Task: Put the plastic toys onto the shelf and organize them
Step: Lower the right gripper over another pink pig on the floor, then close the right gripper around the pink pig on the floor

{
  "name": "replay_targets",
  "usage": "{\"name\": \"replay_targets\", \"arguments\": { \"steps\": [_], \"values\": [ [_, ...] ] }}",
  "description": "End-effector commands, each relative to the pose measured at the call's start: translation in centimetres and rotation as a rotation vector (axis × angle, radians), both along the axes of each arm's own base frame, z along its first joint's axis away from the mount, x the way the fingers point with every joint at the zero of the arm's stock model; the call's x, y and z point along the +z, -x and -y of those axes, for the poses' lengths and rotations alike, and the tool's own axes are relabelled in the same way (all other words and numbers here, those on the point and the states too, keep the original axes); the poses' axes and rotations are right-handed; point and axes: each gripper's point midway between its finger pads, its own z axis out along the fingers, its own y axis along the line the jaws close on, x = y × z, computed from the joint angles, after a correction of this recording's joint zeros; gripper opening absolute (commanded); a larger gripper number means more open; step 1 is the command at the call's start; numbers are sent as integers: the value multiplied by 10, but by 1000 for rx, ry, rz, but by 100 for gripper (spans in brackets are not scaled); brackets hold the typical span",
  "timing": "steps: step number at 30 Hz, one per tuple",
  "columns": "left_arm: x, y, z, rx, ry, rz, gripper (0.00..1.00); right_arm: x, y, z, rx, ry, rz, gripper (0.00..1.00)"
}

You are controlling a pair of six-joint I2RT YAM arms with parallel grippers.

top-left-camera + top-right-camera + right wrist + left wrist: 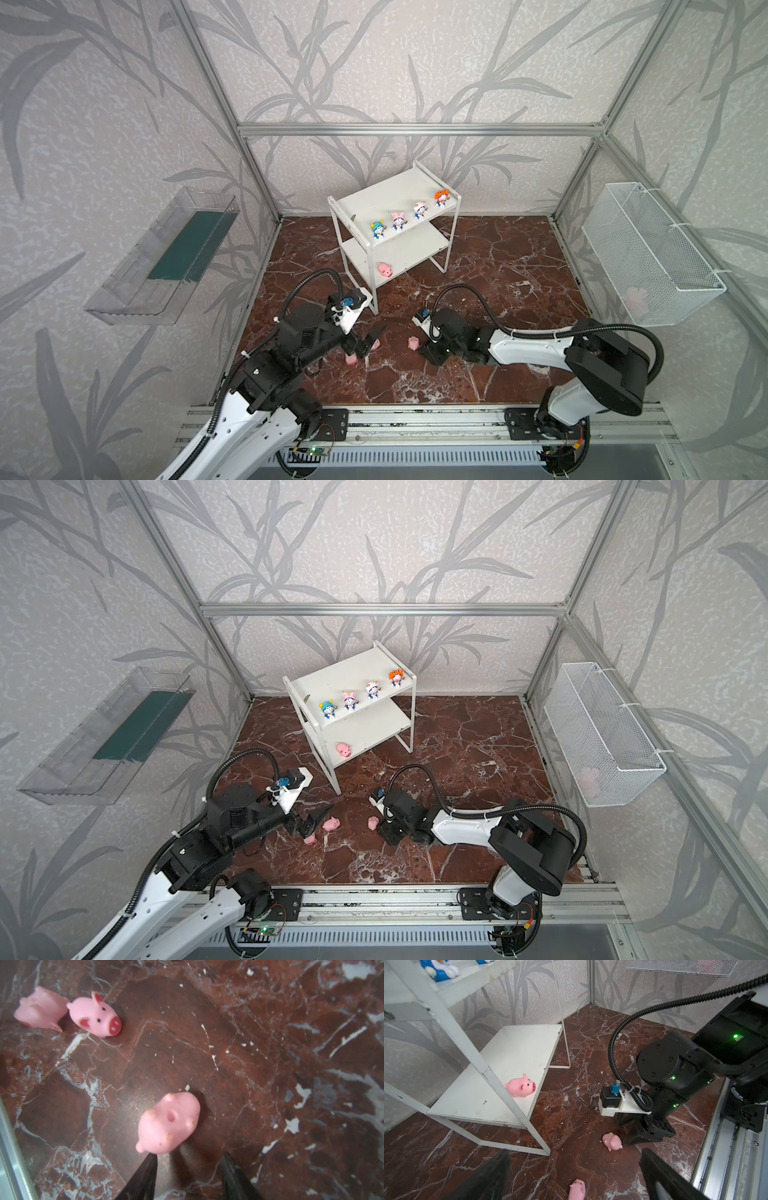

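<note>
Right pincer (189, 1155), half-open and empty, should advance toward 9 o'clock in a top view, straddle the overturned pig (413, 343), then close. Left pincer (576, 1151) gapes wide.

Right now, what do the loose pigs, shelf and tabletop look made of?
Pigs: likely soft matte rubber or vinyl; the belly-up pig shows a vent hole. Shelf: white painted boards, thin metal tubing, chipped edges. Tabletop: glossy marble-look, white veins; possibly printed.
</note>
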Motion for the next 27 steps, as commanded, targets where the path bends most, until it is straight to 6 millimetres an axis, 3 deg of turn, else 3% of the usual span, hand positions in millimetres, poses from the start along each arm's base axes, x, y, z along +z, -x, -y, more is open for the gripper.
{"name": "replay_targets", "arguments": {
  "steps": [1, 16, 19, 27],
  "values": [
    [-1, -1, 1, -7, 3, 8, 99, 6, -3, -7, 24, -12, 12, 52],
    [-1, -1, -1, 2, 1, 11, 99, 8, -35, -28, 34, -22, 37, 46],
    [-1, -1, -1, 3, -1, 12, 99, 10, -44, -29, 20, -30, 35, 46],
    [-2, -2, -1, 5, -4, 11, 99, -9, -71, -15, -41, -23, -19, 46]
  ]
}}
